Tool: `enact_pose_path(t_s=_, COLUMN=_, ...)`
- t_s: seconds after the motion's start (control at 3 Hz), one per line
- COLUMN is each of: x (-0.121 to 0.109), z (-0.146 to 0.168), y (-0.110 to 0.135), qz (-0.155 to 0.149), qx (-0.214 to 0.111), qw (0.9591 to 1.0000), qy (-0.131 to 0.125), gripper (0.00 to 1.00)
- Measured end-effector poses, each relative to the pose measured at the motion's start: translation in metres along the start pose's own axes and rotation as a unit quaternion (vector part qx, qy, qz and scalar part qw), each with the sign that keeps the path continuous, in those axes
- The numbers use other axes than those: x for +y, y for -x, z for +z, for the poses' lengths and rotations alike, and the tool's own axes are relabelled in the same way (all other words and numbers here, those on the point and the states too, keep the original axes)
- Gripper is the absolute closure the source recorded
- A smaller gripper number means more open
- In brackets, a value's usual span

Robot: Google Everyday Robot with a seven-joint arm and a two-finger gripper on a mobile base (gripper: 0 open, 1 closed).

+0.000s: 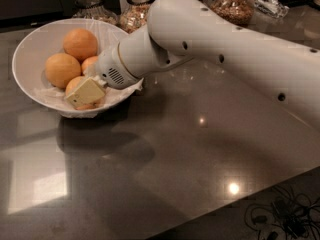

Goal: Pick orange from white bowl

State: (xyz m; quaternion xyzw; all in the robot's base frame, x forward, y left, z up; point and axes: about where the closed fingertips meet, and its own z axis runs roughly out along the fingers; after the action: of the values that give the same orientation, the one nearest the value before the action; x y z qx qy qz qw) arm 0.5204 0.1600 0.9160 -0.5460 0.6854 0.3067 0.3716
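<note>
The white bowl [30,49] stands at the table's back left, lined with crinkled clear film, and holds several oranges. One orange [80,43] lies at the back, another [62,69] on the left, and a third [90,63] shows partly beside the wrist. My gripper [86,92] reaches into the bowl from the right, down at the front orange [74,85], which it partly covers. The thick white arm [210,39] runs off to the upper right.
Glass jars [137,9] filled with grains stand in a row behind the bowl and the arm. The dark glossy tabletop [165,154] stretches forward and right. Its front right edge [235,204] runs diagonally, with cables on the floor below.
</note>
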Motion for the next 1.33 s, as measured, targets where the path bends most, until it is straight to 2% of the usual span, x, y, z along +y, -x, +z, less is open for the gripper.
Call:
enact_pose_path(t_s=0.33, x=0.0069, z=0.0050, y=0.0004, qz=0.000, qx=-0.001, qw=1.0000, qy=0.000, gripper=0.00)
enact_pose_path(t_s=0.67, x=0.0103, z=0.0071, y=0.0015, qz=0.001, qx=-0.001, qw=1.0000, qy=-0.004, gripper=0.00)
enact_pose_path(t_s=1.0, x=0.0136, z=0.0112, y=0.0024, qz=0.004, qx=0.000, qw=1.0000, qy=-0.005, gripper=0.05)
enact_pose_path(t_s=1.33, x=0.0131, z=0.0118, y=0.0041, qz=0.005, qx=0.003, qw=0.9999, qy=-0.011, gripper=0.15)
